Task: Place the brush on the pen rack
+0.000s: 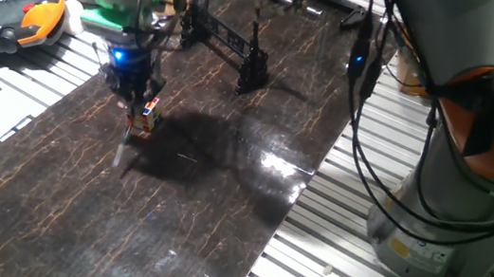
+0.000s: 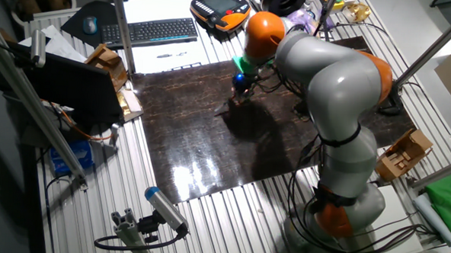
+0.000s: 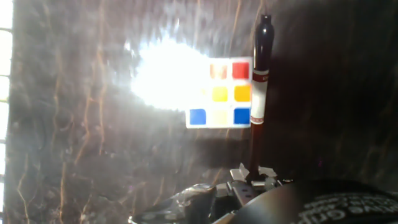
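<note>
The fingers (image 3: 254, 177) are clamping the brush (image 3: 259, 93) by one end, so it is hanging beside the cube (image 3: 222, 93), just above the desk (image 1: 181, 206); the rack (image 1: 226, 45) is standing well apart.

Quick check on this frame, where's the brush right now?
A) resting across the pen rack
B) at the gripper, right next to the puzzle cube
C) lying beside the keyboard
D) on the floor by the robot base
B: the hand view shows the brush running up from the gripper alongside the puzzle cube, while the pen rack stands apart at the far end of the table with nothing on it.
</note>
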`<state>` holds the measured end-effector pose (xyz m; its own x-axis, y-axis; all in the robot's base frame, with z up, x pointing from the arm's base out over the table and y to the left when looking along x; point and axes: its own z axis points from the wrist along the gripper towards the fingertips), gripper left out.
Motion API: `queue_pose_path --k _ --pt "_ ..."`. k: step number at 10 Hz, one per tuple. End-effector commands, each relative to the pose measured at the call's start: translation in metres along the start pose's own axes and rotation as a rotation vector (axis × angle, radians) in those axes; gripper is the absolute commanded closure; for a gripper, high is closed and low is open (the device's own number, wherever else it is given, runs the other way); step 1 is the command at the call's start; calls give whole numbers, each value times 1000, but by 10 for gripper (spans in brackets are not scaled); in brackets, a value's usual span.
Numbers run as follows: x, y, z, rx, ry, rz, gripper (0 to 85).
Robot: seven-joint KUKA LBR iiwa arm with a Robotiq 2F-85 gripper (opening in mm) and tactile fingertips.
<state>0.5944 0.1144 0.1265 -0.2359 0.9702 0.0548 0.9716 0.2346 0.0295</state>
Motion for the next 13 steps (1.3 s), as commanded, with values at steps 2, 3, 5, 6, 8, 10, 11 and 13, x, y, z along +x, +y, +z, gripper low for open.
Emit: queue_pose_path --k 2,3,5,6,8,10,11,13 --pt "-11 -5 -13 1 -93 -2 840" --pt "-16 -8 -17 -3 -123 -5 840" --pt "-23 -13 -25 -7 -172 31 840" --pt "-28 -16 -29 -4 -196 48 840" --pt "-37 -23 -35 5 -217 52 840" --pt "-43 -27 -36 16 -214 26 840" --pt "-45 -28 -37 24 -198 10 840" --pt "-45 -28 -37 16 -158 -26 840"
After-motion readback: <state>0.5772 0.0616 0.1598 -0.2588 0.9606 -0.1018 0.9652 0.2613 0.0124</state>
